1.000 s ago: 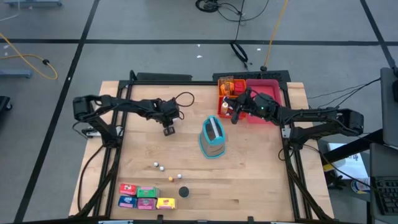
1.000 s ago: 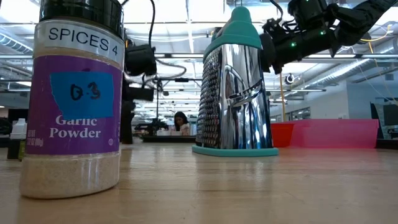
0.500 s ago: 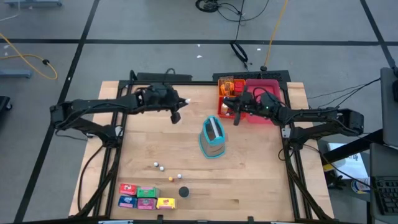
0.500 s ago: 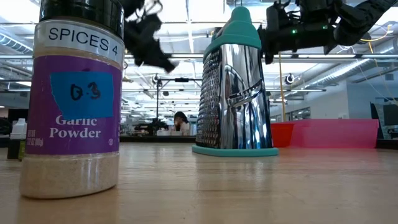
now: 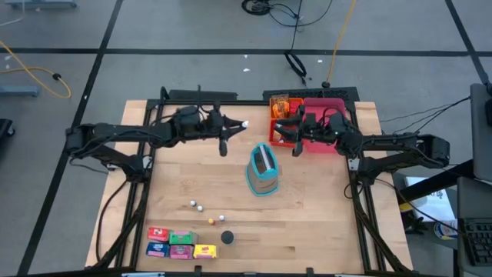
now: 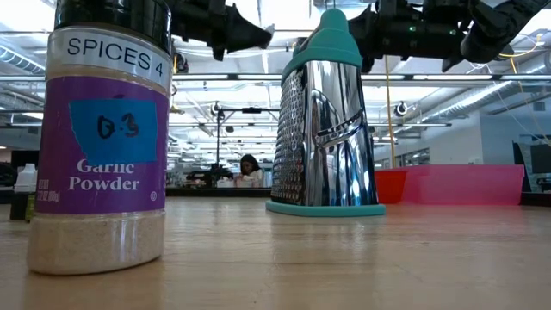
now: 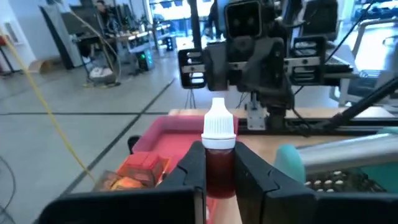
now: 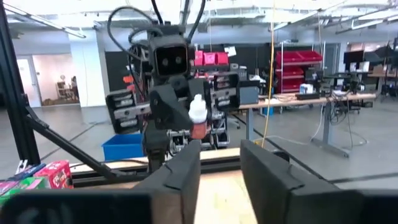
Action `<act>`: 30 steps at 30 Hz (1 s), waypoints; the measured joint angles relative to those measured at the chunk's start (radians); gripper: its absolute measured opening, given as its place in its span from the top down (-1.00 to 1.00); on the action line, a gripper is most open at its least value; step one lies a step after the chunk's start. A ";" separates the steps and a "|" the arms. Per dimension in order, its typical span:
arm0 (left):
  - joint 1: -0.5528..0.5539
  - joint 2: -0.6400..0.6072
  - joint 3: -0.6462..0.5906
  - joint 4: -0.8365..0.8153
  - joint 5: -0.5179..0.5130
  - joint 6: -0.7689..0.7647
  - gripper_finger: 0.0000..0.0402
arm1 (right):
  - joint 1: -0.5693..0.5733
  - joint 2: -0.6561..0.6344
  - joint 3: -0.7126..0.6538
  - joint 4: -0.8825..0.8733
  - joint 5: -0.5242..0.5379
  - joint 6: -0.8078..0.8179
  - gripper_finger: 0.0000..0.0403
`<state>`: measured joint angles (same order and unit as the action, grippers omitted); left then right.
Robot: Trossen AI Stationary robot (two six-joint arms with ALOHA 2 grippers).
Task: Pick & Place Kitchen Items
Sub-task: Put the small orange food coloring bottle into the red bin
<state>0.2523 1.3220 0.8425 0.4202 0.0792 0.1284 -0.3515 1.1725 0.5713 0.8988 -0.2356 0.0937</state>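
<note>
My left gripper (image 5: 238, 125) is raised at the far middle of the table, level, shut on a tiny bottle (image 7: 219, 163) of red-brown liquid with a white cap (image 5: 244, 123). My right gripper (image 8: 221, 171) faces it from the right, above the orange tray (image 5: 278, 106), open with nothing between its fingers. Small white and orange pieces (image 5: 197, 205) lie on the wood. Red (image 5: 157, 232), green (image 5: 182, 238), blue (image 5: 157, 248) and yellow (image 5: 204, 251) boxes sit at the near left. A garlic powder jar (image 6: 103, 138) stands near the front edge. My left gripper pinches the bottle's red-brown body (image 7: 219, 177) between its two fingers (image 7: 193, 171). The fingers come level from the table's left. The white cap (image 7: 219, 124) sticks out past the fingertips toward the right arm. The bottle is lifted clear of the table.
A teal-and-steel grater (image 5: 263, 169) stands upright mid-table, below and between the two grippers. The pink tray (image 5: 327, 108) sits beside the orange one at the far right corner. The small white and orange pieces lie between the grater and the boxes.
My left gripper has risen from low over the table and gone toward the right, tipping from pointing down to level, with the bottle still held. My right gripper has tipped upward over the orange tray, staying about where it was.
</note>
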 joint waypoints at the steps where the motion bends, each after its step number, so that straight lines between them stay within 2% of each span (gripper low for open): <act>1: -0.007 0.010 0.000 0.036 0.000 0.002 0.82 | 0.000 0.000 0.000 0.007 0.000 0.000 0.38; 6: -0.023 0.075 0.000 0.136 0.000 0.003 0.79 | 0.020 0.000 0.005 0.024 0.005 0.000 0.26; 15: -0.042 0.158 0.001 0.293 0.000 0.000 0.79 | 0.042 0.051 0.062 0.029 0.005 -0.008 0.25; 30: -0.052 0.162 0.004 0.287 0.001 -0.002 0.80 | 0.069 0.262 0.223 0.032 -0.002 -0.008 0.19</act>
<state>0.2005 1.4841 0.8463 0.7074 0.0799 0.1265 -0.2829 1.4343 0.7943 0.9304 -0.2379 0.0856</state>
